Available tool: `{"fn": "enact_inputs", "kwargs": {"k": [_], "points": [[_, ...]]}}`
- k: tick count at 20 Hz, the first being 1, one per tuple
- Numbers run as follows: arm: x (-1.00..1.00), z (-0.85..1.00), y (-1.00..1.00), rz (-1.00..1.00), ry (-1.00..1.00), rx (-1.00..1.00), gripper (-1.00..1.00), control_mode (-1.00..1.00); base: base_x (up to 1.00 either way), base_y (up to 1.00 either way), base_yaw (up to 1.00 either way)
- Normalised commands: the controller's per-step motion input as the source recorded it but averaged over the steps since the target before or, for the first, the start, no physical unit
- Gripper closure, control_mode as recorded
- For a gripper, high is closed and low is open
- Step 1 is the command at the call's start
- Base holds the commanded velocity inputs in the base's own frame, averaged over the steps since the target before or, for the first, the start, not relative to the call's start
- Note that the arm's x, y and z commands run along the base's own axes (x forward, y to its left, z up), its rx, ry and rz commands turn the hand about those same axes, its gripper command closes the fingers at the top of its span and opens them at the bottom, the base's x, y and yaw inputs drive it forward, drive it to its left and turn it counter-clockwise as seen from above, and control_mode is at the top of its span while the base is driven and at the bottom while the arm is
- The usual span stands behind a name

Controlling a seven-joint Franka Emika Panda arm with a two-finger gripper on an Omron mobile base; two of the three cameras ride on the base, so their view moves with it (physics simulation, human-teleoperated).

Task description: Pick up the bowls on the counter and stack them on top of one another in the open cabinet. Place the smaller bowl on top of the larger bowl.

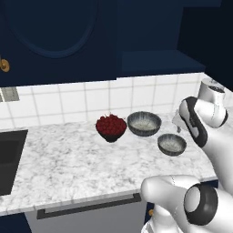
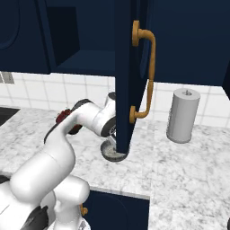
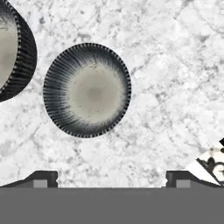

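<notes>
Smaller bowl (image 3: 87, 90) on bench (image 3: 166, 65) | gripper (image 3: 111, 178) spread wide, empty (overhead) | risk: off-centre descent clips rim, tips bowl.

Three bowls on the bench (image 1: 68, 159)

Berry bowl (image 1: 110, 127) sits left, larger bowl (image 1: 144, 123) just right of it, smaller bowl (image 1: 171, 144) right and nearer the front; open cabinet (image 1: 159, 59) above.

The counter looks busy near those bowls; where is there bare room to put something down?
The counter lies bare from the sink across to the berry bowl, and along its front edge. It is crowded by the wall, where the berry bowl, larger bowl and smaller bowl cluster. More bare marble surrounds the paper towel roll.
</notes>
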Motion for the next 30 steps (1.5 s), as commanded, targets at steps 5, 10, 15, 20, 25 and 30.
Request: {"fn": "enact_inputs", "kwargs": {"k": [5,10,15,20,25,30], "points": [[0.48,-0.68,-0.11,-0.06,0.18,0.05,-1.0,-1.0,0.0,0.0,0.0],[0.39,-0.53,-0.1,0.0,0.09,-0.03,-1.0,-1.0,0.0,0.0,0.0],[0.24,-0.44,-0.17,0.0,0.01,0.0,-1.0,-1.0,0.0,0.0,0.0],[0.06,-0.46,-0.12,0.0,0.0,0.0,-1.0,-1.0,0.0,0.0,0.0],[0.09,-0.49,0.0,0.0,0.0,0.0,-1.0,-1.0,0.0,0.0,0.0],[0.1,-0.3,0.0,0.0,0.0,0.0,1.0,-1.0,0.0,0.0,0.0]]}}
